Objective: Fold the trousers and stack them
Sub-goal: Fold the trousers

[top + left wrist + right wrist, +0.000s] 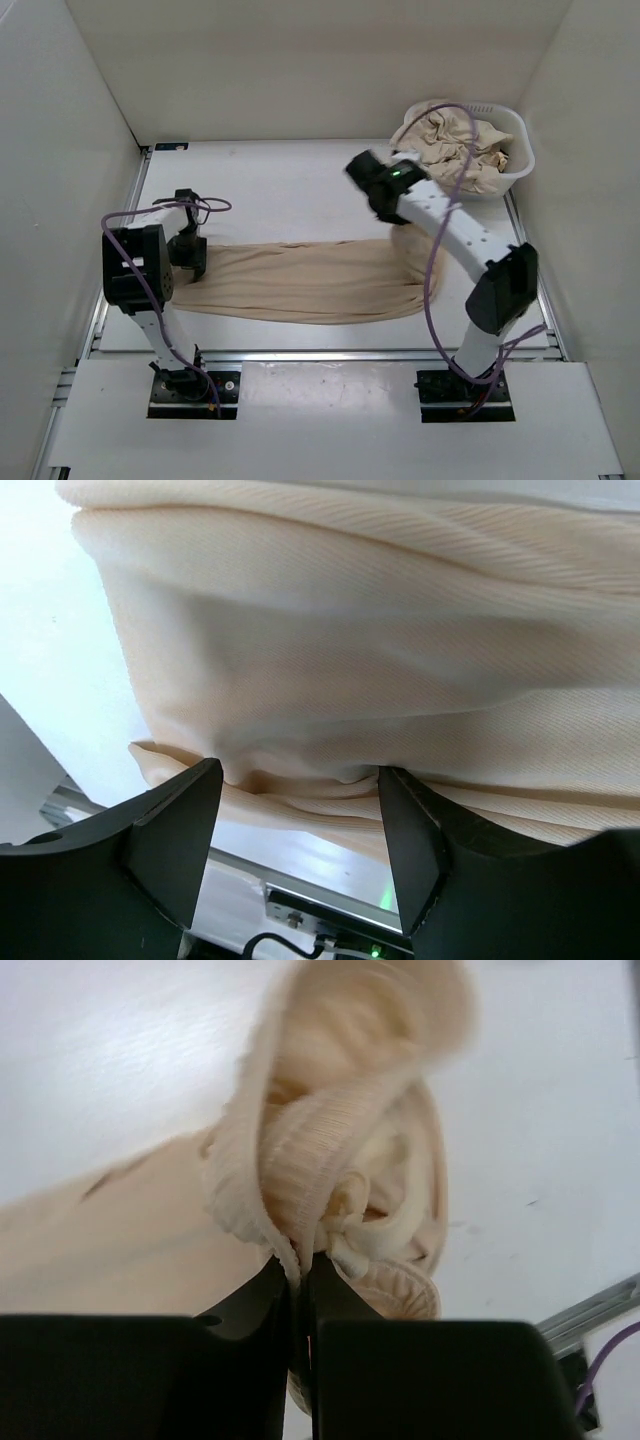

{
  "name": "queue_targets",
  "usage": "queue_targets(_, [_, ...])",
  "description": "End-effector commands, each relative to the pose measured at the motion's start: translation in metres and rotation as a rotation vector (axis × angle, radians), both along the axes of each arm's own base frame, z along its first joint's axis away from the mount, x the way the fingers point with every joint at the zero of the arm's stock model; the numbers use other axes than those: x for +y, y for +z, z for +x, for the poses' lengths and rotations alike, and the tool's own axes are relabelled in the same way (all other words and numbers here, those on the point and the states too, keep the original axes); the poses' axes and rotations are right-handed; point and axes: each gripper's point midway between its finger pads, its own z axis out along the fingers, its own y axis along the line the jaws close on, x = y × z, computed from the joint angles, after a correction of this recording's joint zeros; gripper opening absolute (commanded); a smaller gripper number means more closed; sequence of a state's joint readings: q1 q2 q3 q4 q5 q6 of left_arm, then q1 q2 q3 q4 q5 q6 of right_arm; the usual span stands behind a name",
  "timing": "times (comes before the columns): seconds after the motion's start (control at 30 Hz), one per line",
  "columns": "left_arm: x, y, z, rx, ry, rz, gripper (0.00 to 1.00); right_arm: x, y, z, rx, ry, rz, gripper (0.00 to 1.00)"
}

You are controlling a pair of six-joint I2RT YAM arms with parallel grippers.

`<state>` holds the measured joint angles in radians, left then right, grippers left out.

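The trousers (310,282) lie as a long flat beige band across the white table (280,180), running from the left gripper (300,775) to the right gripper (298,1260). The cloth is thin and soft, with a fine diagonal weave that shows in the left wrist view. At the right end it rises into a bunched peak. There the right wrist view shows a gathered, ribbed elastic band folded over itself, blurred at the top.

The right fingers (250,1300) are pressed together on the edge of that band, pinching it and holding the bunch up off the table. At the left end, the trousers' edge sags in small folds between the left fingers (170,830). These stand wide apart, with the cloth reaching both tips.

In the far right corner stands a white plastic basket (522,130) with more crumpled beige cloth (450,140) heaped in it.
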<state>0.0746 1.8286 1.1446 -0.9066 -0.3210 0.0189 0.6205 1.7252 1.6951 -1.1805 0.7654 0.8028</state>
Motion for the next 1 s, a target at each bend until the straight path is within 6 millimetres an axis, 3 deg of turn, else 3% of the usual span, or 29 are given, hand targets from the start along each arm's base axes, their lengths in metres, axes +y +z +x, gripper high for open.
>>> queue_targets(0.0, [-0.008,-0.019,0.017,-0.026,-0.009,-0.003,0.75,0.042,-0.012,-0.037,0.028,-0.017,-0.034,0.0])
queue_targets(0.2, [-0.017,-0.028,0.016,0.006,-0.04,-0.004,0.75,0.131,-0.023,-0.054,-0.056,0.062,0.139,0.0])
queue_targets(0.37, [-0.02,-0.031,0.015,0.016,-0.051,-0.004,0.75,0.162,-0.02,-0.066,-0.101,0.093,0.204,0.0])
queue_targets(0.5, [-0.023,-0.033,0.012,0.036,-0.06,-0.005,0.75,0.186,-0.042,-0.071,-0.07,0.137,0.177,0.0])
queue_targets(0.53, [-0.023,-0.032,0.015,0.026,-0.06,-0.005,0.75,0.189,-0.06,-0.074,-0.017,0.148,0.138,0.0])
queue_targets(0.6, [-0.023,-0.032,0.016,0.026,-0.06,-0.005,0.75,0.198,-0.065,-0.072,0.007,0.149,0.134,0.0])
queue_targets(0.63, [-0.023,-0.032,0.016,0.026,-0.06,-0.005,0.75,0.202,-0.079,-0.072,0.036,0.161,0.109,0.06])
queue_targets(0.7, [-0.023,-0.032,0.016,0.026,-0.06,-0.005,0.75,0.217,-0.087,-0.074,0.086,0.282,0.08,0.27])
queue_targets(0.73, [-0.023,-0.03,0.013,0.025,-0.06,-0.005,0.75,0.247,-0.097,-0.079,0.116,0.383,0.145,0.38])
queue_targets(0.77, [-0.023,-0.03,0.013,0.025,-0.06,-0.005,0.75,0.263,-0.094,-0.084,0.128,0.471,0.167,0.58])
queue_targets(0.83, [-0.023,-0.03,0.013,0.025,-0.06,-0.005,0.75,0.297,-0.088,-0.101,0.141,0.689,0.17,0.69])
queue_targets(0.9, [-0.02,-0.028,0.014,0.016,-0.049,-0.004,0.75,0.313,-0.068,-0.121,0.095,0.86,0.13,0.75])
queue_targets(0.97, [-0.02,-0.025,0.015,0.006,-0.049,-0.004,0.75,0.311,-0.043,-0.132,0.019,0.921,0.119,0.78])
